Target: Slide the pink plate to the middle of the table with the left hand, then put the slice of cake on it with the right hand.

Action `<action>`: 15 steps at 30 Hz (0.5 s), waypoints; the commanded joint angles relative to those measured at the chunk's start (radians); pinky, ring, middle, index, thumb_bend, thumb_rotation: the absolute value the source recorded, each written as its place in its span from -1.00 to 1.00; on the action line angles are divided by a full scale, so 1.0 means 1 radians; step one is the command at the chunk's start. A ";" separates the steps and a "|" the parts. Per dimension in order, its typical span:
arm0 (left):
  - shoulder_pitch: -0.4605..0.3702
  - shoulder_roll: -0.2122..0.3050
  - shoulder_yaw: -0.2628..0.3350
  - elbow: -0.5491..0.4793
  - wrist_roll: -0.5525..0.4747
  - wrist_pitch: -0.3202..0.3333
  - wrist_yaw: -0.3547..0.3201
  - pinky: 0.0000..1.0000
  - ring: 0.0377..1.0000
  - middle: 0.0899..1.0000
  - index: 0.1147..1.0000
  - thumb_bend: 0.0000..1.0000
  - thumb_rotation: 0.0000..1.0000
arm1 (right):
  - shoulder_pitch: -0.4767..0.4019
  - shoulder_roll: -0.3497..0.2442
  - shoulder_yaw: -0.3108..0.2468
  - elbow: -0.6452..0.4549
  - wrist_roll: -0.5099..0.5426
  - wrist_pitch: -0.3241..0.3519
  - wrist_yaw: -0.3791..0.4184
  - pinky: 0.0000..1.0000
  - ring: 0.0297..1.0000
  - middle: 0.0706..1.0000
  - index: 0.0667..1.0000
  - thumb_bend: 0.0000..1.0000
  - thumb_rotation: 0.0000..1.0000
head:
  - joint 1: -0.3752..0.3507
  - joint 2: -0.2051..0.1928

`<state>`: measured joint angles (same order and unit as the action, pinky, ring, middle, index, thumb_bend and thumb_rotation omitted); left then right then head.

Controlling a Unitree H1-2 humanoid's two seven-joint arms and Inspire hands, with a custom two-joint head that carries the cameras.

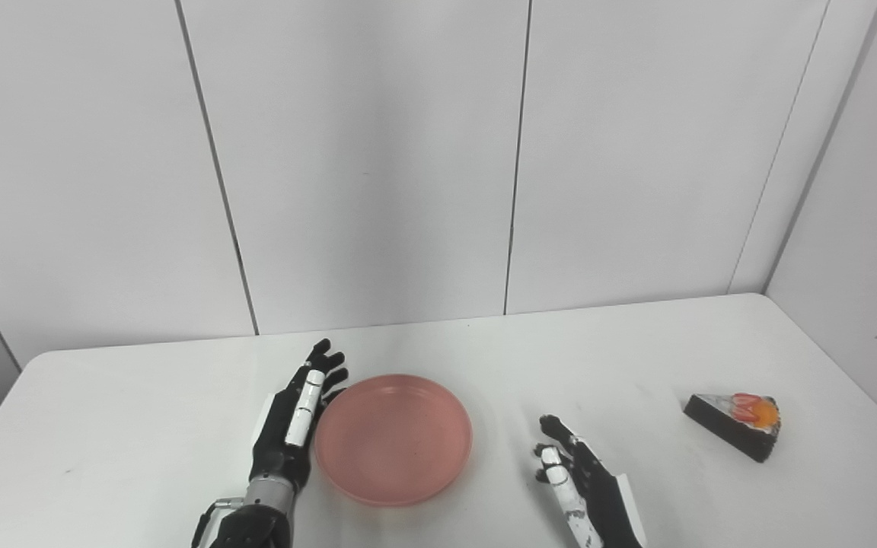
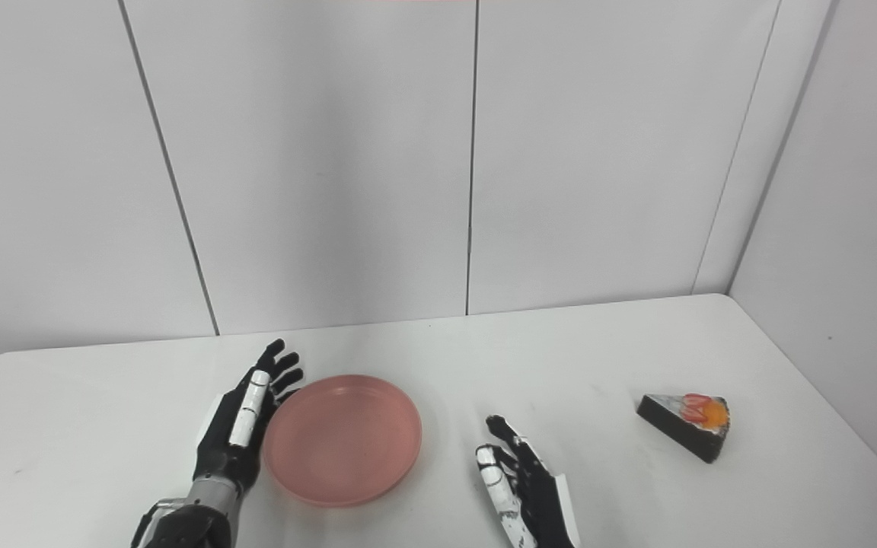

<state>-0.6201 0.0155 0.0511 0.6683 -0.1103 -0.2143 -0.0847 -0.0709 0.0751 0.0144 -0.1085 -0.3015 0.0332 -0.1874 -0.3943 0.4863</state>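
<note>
- I am looking down on a white bench (image 1: 141, 426) that runs up to a wall of pale grey panels (image 1: 362, 152) at the far side.
- My left hand (image 1: 294, 422) comes in from the near left; its fingers are stretched out flat and apart, pointing to the far side, and it holds nothing.
- The inner edge of that hand lies right against the left rim of the pink plate (image 1: 393, 439); I cannot tell for certain whether it presses on the rim or only lies beside it.
- The pink plate is round and shallow, nothing is on it, and it rests flat on the bench a little left of the middle, towards the near edge.
- My right hand (image 1: 579, 483) comes in from the near right, also spread and holding nothing, palm turned partly inward, just right of the plate but apart from it.
- The slice of cake (image 1: 735, 422) lies on the bench well to the right, far from both hands and from the plate.
- The slice is a dark wedge with a white top carrying red and orange fruit, its point turned to the left.
</note>
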 commanded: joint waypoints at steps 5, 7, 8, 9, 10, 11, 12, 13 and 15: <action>-0.013 0.018 0.012 -0.023 -0.014 0.004 -0.018 0.57 0.71 0.73 0.76 0.40 0.69 | -0.056 -0.128 -0.005 -0.167 -0.222 0.053 0.002 0.41 0.54 0.59 0.55 0.30 0.77 | 0.000 -0.007; -0.019 0.022 0.016 -0.015 -0.013 -0.001 -0.021 0.55 0.70 0.72 0.75 0.42 0.68 | -0.074 -0.182 -0.007 -0.179 -0.300 0.051 -0.005 0.44 0.56 0.59 0.57 0.36 0.76 | -0.002 -0.010; -0.023 0.025 0.017 -0.008 -0.012 -0.004 -0.023 0.55 0.69 0.72 0.74 0.44 0.67 | -0.086 -0.216 -0.008 -0.174 -0.350 0.040 -0.017 0.39 0.53 0.60 0.57 0.36 0.76 | -0.005 -0.013; -0.025 0.027 0.017 -0.004 -0.011 -0.006 -0.025 0.55 0.69 0.72 0.75 0.44 0.68 | -0.097 -0.244 -0.011 -0.165 -0.391 0.031 -0.028 0.35 0.51 0.59 0.57 0.37 0.75 | -0.005 -0.013; -0.028 0.029 0.018 0.000 -0.012 -0.007 -0.027 0.55 0.69 0.73 0.75 0.43 0.68 | -0.109 -0.271 -0.015 -0.155 -0.424 0.027 -0.037 0.33 0.50 0.60 0.57 0.40 0.75 | -0.007 -0.014; -0.029 0.029 0.018 0.002 -0.012 -0.008 -0.028 0.56 0.69 0.73 0.75 0.43 0.68 | -0.115 -0.285 -0.018 -0.148 -0.441 0.027 -0.041 0.31 0.50 0.60 0.57 0.43 0.75 | -0.007 -0.014; -0.030 0.029 0.019 0.002 -0.010 -0.006 -0.027 0.56 0.69 0.73 0.75 0.43 0.68 | -0.128 -0.305 -0.028 -0.135 -0.449 0.019 -0.053 0.30 0.50 0.61 0.57 0.45 0.74 | -0.008 -0.014; -0.031 0.029 0.019 0.002 -0.009 -0.004 -0.026 0.56 0.70 0.72 0.75 0.44 0.68 | -0.136 -0.319 -0.033 -0.126 -0.452 0.013 -0.062 0.26 0.47 0.57 0.55 0.47 0.69 | -0.008 -0.014; -0.032 0.028 0.017 0.000 -0.005 0.000 -0.021 0.56 0.69 0.72 0.74 0.44 0.69 | -0.153 -0.350 -0.050 -0.105 -0.450 -0.006 -0.087 0.24 0.44 0.54 0.53 0.46 0.66 | -0.010 -0.015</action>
<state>-0.6233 0.0382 0.0690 0.6743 -0.1146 -0.2132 -0.1067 -0.1969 -0.2559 -0.0238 -0.2024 -0.7419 0.0783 -0.2359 -0.4050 0.4694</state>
